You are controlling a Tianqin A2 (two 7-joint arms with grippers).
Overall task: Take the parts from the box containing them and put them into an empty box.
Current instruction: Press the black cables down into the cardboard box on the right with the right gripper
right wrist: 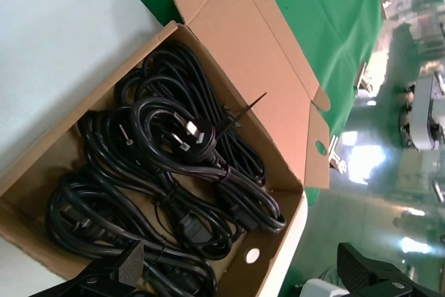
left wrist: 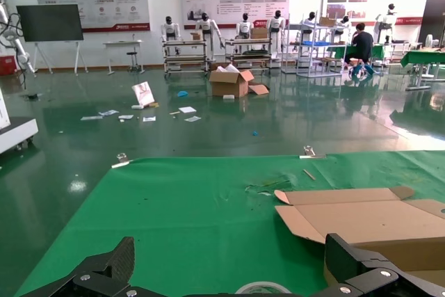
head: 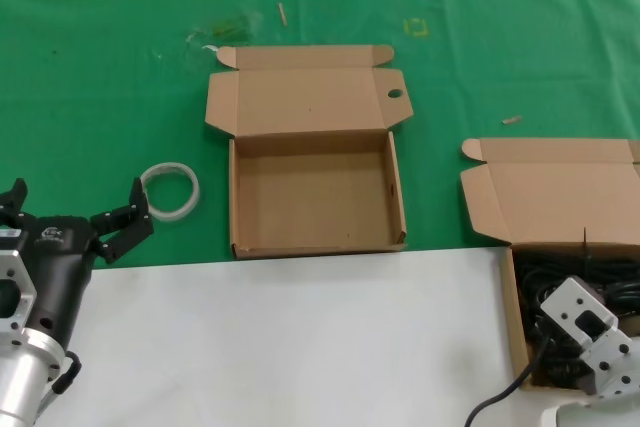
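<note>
The shallow brown cardboard box with the holed lid tab (head: 315,197) lay open and bare inside, taken here as the landmark; nothing had reached it. To its right stood the second brown cardboard box (head: 510,297), where the looped black power cords with moulded plugs (right wrist: 174,172) filled the tray. The right gripper (right wrist: 243,276) hovered above them, fingers spread wide, holding nothing. To the landmark's left, past a white tape ring (head: 170,190), the left gripper (head: 75,212) waited with fingers apart. Judged so, every transfer remained.
</note>
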